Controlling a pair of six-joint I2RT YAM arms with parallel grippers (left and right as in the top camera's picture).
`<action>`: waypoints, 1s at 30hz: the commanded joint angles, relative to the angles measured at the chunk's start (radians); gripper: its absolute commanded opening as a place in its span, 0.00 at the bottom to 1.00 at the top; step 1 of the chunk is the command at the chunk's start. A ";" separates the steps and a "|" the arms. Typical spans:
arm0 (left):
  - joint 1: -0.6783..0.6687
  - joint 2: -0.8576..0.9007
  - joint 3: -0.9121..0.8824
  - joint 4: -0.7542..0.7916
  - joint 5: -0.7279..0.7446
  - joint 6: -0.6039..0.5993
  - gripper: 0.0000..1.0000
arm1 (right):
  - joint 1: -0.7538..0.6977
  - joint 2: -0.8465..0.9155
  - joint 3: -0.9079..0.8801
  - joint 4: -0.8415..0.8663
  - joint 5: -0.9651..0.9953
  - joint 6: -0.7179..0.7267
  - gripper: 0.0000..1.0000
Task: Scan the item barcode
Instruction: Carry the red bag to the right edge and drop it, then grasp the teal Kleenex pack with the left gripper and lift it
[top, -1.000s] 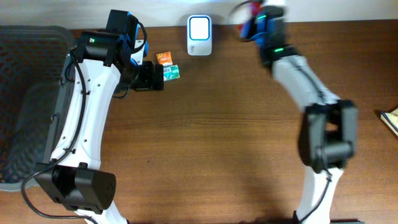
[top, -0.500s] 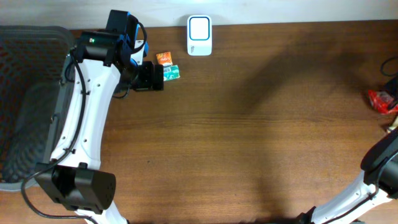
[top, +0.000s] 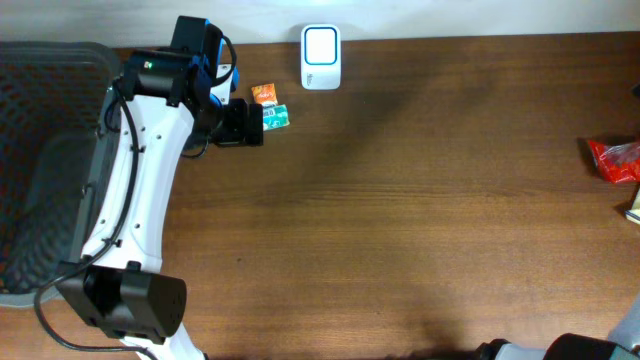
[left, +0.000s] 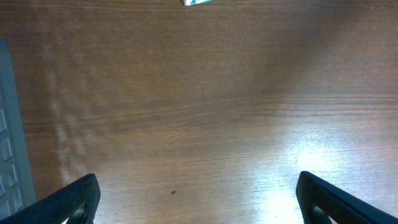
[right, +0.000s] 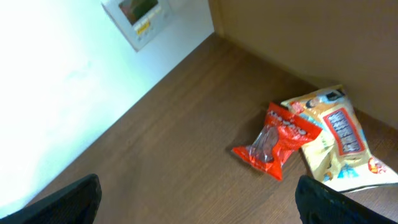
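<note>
1. The red packet (right: 277, 142) lies flat on the worktop (top: 400, 220) at its far right edge. It is well apart from the white scanner (top: 320, 58), which stands at the middle of the back edge.
2. In the right wrist view the packet's long axis runs on a slant. One crimped end points to the upper right and the other to the lower left.
3. In the overhead view the frame edge cuts the packet off, so its heading cannot be told there.
4. It is a glossy red wrapper, a little crumpled, with pale lettering near the upper end and a greyish patch in the middle. The print is too small to read, and no barcode can be made out.
5. Its upper right corner touches a yellow packet (right: 339, 140) lying just beside it.
6. The right claw (right: 198, 199) is above the worktop with its jaws spread wide, holding nothing. The red packet lies apart from it.
7. The left claw (left: 196, 196) is also spread wide and empty, over bare wood at the back left.
8. A green packet (top: 276, 117) sits just beside the left claw, with an orange packet (top: 263, 94) close behind it.
9. A dark mesh basket (top: 50, 150) stands at the left edge.
</note>
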 joint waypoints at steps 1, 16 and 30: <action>0.000 -0.003 -0.001 0.002 0.003 0.002 0.99 | 0.002 0.033 -0.005 -0.006 -0.028 0.008 0.98; 0.000 -0.003 -0.001 0.095 0.080 -0.002 0.99 | 0.002 0.048 -0.005 -0.008 -0.028 0.008 0.98; -0.032 0.368 -0.002 0.600 0.018 0.425 0.93 | 0.002 0.048 -0.005 -0.008 -0.028 0.008 0.98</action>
